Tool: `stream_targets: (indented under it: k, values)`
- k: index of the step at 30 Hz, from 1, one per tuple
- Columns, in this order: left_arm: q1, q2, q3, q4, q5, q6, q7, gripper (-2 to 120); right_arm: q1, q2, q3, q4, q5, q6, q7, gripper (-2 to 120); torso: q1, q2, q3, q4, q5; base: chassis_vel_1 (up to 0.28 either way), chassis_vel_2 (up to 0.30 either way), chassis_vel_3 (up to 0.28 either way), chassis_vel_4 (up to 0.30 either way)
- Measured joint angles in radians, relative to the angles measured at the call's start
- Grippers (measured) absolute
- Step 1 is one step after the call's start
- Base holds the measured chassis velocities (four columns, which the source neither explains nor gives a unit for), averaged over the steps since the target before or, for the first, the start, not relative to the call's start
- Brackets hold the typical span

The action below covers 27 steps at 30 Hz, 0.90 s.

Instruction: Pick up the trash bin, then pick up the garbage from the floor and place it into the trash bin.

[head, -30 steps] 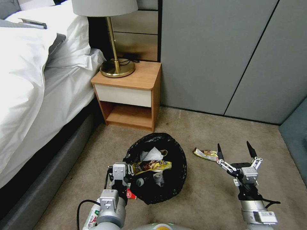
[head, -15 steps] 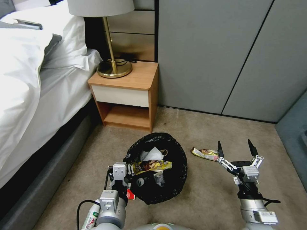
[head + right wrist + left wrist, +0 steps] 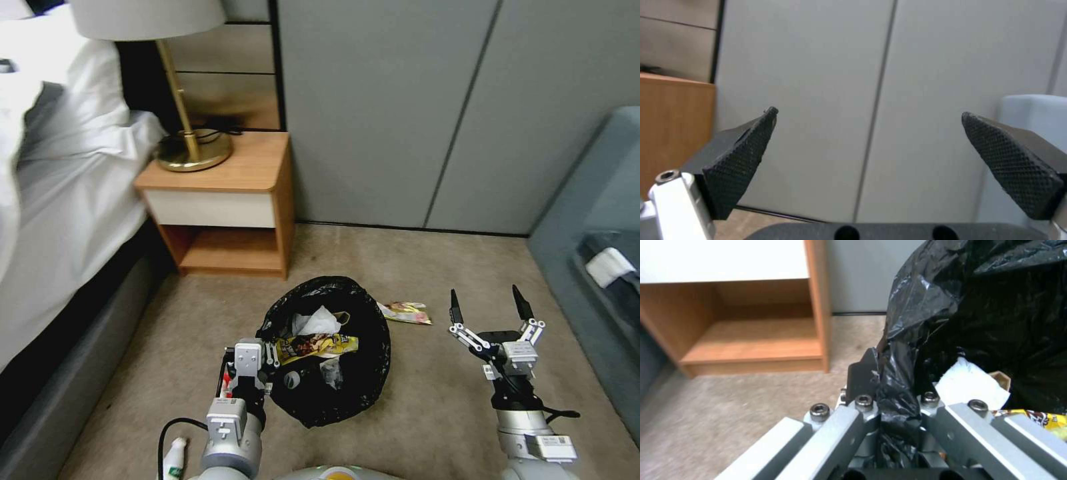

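The trash bin (image 3: 370, 360), lined with a crinkly black bag, hangs at the picture's lower middle. My left gripper (image 3: 267, 353) is shut on its near-left rim. The left wrist view shows that gripper (image 3: 880, 373) pinching the bag fold of the bin (image 3: 996, 306). Inside the bin lie a white tissue (image 3: 317, 323) and a yellow wrapper (image 3: 320, 345). More garbage is on the carpet: a yellow-red wrapper (image 3: 404, 312) just right of the bin, a white bottle (image 3: 173, 457) and a red scrap (image 3: 227, 385) by my left arm. My right gripper (image 3: 487, 307) stands open and empty, right of the wrapper, its fingers (image 3: 740, 156) wide apart.
A wooden nightstand (image 3: 227, 200) with a brass lamp (image 3: 190, 150) stands at the back left beside the bed (image 3: 60, 207). Grey wall panels (image 3: 413, 113) close off the back. A blue-grey seat (image 3: 600, 220) with a white item (image 3: 610, 265) stands at the right.
The camera has swung to the right, so the bed and nightstand sit further left and the seat has come into view. The floor wrapper still shows beside the bin. Both grippers keep their states.
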Motion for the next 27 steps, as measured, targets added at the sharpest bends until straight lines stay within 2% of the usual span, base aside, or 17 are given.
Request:
stream_targets:
  k: [6, 9, 27]
  values:
    - [-0.004, -0.001, 0.003, 0.0, -0.006, -0.003, -0.002, 1, 0.0, -0.001, 0.001, -0.007, 0.001, 0.005, -0.011, 100, 0.0, 0.0, 0.0, -0.0002, 0.0002, -0.055, -0.088, -0.093, -0.067]
    - [-0.006, -0.001, 0.002, 0.0, -0.008, -0.003, -0.003, 1, 0.0, 0.002, 0.0, -0.01, 0.014, 0.005, -0.028, 100, 0.0, 0.0, 0.0, 0.0004, 0.0001, 0.0, 0.0, 0.0, 0.0]
    - [-0.009, -0.001, 0.001, 0.0, -0.019, -0.003, -0.005, 1, 0.002, 0.004, -0.001, -0.021, 0.016, 0.006, -0.057, 100, 0.0, 0.0, 0.0, 0.0001, 0.0001, 0.0, 0.0, 0.0, 0.0]
